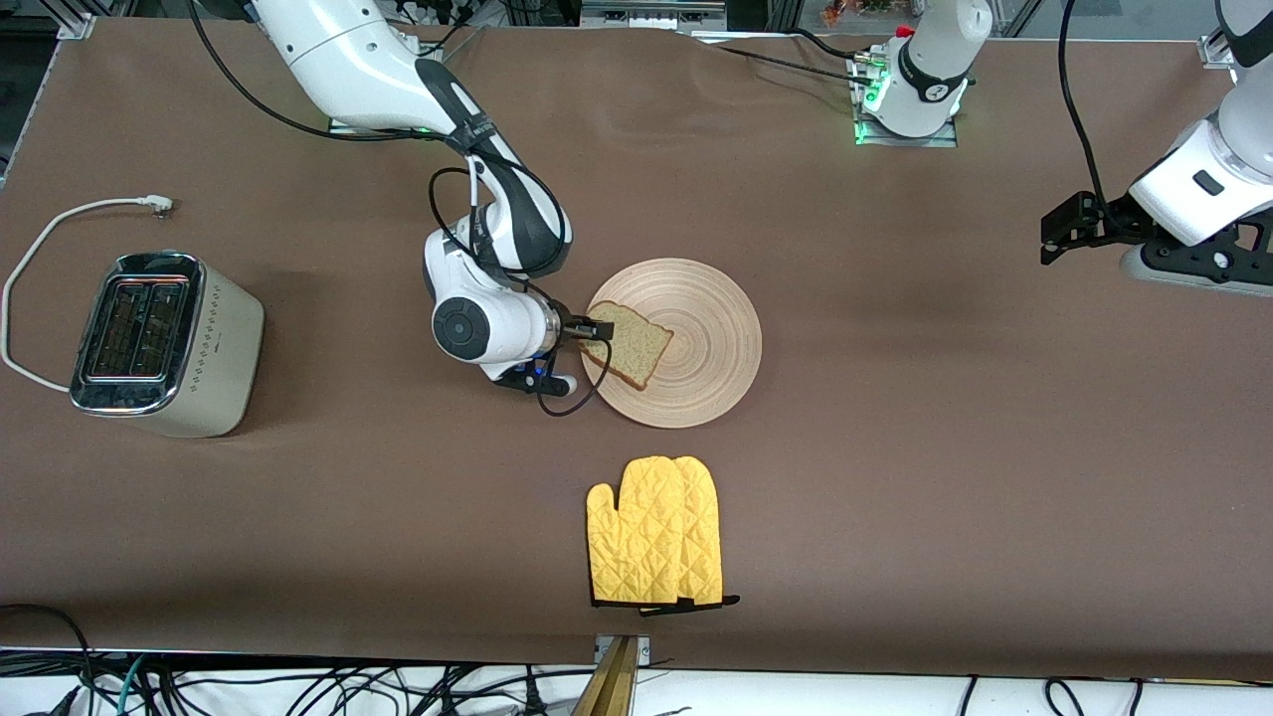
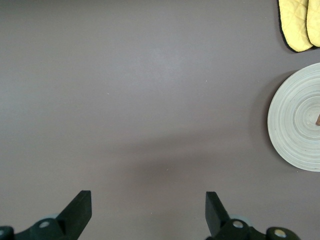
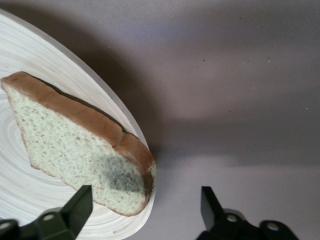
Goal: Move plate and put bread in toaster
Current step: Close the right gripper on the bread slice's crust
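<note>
Front view shows the bread (image 1: 631, 344) lying on the plate (image 1: 708, 343) mid-table. The right gripper (image 1: 595, 332) is at the bread's edge, fingers spread. The left gripper (image 1: 1062, 231) waits over bare table, fingers spread. The toaster (image 1: 164, 343) sits toward the right arm's end.

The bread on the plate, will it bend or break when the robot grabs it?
The bread looks thin and soft, so it may sag or tear if squeezed hard. It is small, so probably light. The open right gripper is at its crust edge, likely the firmer part.
</note>
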`<action>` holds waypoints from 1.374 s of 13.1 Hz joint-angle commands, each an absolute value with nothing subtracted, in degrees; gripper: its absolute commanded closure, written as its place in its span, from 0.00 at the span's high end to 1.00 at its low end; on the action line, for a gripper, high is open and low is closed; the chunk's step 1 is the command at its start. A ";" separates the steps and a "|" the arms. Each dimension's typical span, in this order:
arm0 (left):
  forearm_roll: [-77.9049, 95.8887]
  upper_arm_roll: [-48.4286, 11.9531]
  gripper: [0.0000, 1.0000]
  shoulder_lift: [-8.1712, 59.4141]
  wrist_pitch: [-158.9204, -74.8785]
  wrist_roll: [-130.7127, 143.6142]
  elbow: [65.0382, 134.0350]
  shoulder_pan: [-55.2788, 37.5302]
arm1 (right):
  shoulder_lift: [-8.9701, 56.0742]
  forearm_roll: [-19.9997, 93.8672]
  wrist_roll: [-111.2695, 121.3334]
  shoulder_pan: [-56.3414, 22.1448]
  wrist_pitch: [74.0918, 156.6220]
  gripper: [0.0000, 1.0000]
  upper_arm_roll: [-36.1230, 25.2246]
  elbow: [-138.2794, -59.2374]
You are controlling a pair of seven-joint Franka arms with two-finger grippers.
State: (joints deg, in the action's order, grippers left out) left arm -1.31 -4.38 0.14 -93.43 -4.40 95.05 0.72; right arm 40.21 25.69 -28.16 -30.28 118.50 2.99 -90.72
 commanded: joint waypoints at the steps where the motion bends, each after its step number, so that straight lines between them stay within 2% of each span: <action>1: -0.44 -3.87 1.00 -0.26 -93.16 -3.78 95.19 0.18 | 40.07 26.54 -28.48 -30.94 118.12 0.57 2.90 -91.49; 3: -0.44 -3.96 1.00 -0.26 -93.16 -3.69 95.19 0.09 | 40.60 26.54 -28.39 -30.94 118.56 0.57 2.90 -91.41; 4: -0.53 -3.96 1.00 -0.26 -93.16 -3.78 95.19 0.00 | 40.78 26.54 -28.39 -31.02 118.56 0.51 2.90 -91.41; 8: -0.62 -3.96 1.00 0.26 -93.25 -3.87 94.31 0.09 | 40.61 26.46 -28.39 -30.94 118.48 0.13 2.90 -90.88; 10: -0.62 -3.96 1.00 0.26 -93.16 -3.78 94.31 0.09 | 40.34 26.28 -28.39 -30.94 118.39 0.01 2.90 -90.62; 18: 0.08 -3.52 1.00 0.44 -92.29 -4.57 93.87 0.96 | 39.38 25.93 -27.86 -30.50 116.99 0.00 2.81 -87.98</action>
